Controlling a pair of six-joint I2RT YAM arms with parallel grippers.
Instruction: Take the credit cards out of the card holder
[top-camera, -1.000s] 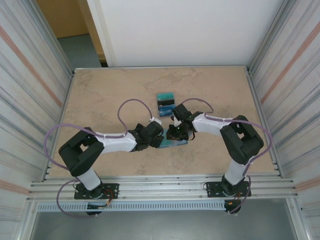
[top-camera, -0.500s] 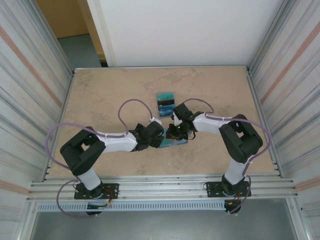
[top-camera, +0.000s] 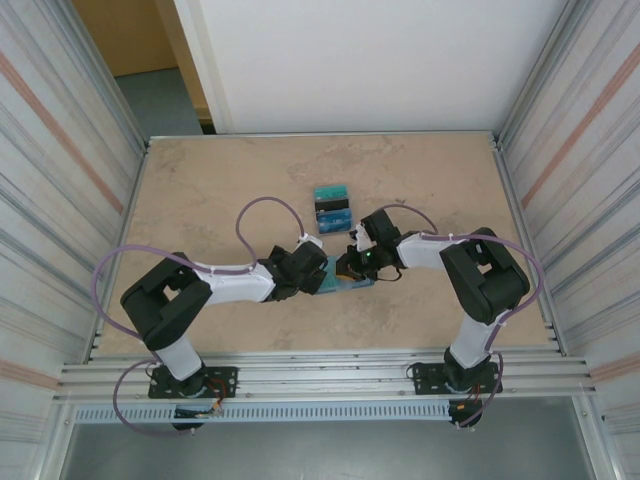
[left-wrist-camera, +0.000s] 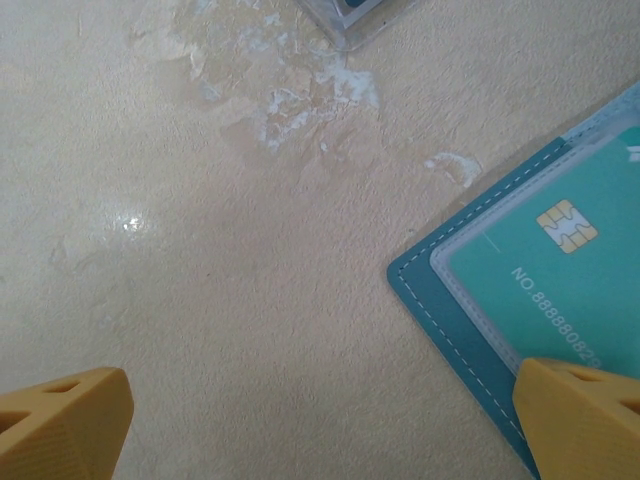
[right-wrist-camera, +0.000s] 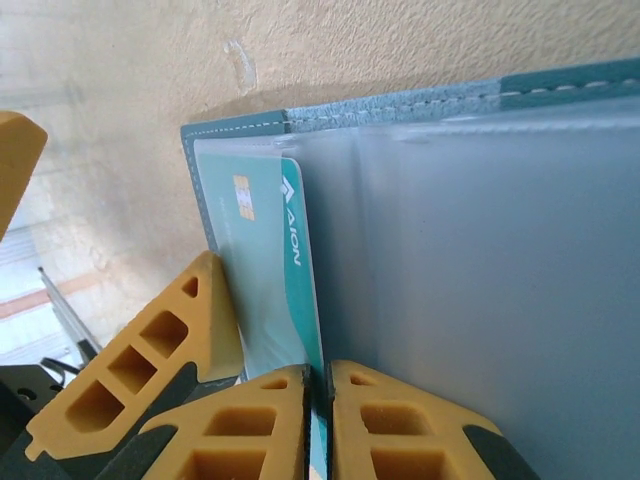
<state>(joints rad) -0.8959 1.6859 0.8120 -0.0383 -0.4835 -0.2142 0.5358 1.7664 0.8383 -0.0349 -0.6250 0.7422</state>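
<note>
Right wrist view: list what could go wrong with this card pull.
1. The right gripper pinches just a thin edge of the teal card, so the card may slip free when pulled.
2. The open left gripper seems to press only one finger on the card holder at its edge, so the holder could drag along with the card.

Soft, even light across the board, nothing harsh.
From above, the tabletop (top-camera: 220, 190) glows bright and flat, just faint shadows pooling under the arms (top-camera: 230, 285), side walls (top-camera: 60, 180) leaning outward at the frame edges. Left wrist view: one small glare spot on the surface, print on the teal card (left-wrist-camera: 560, 260) crisp, left fingers (left-wrist-camera: 580, 420) soft in the corners. Right wrist view: right fingers (right-wrist-camera: 400, 430) loom close and slightly blurred, the card holder (right-wrist-camera: 420, 100) pocket film milky with sheen.
</note>
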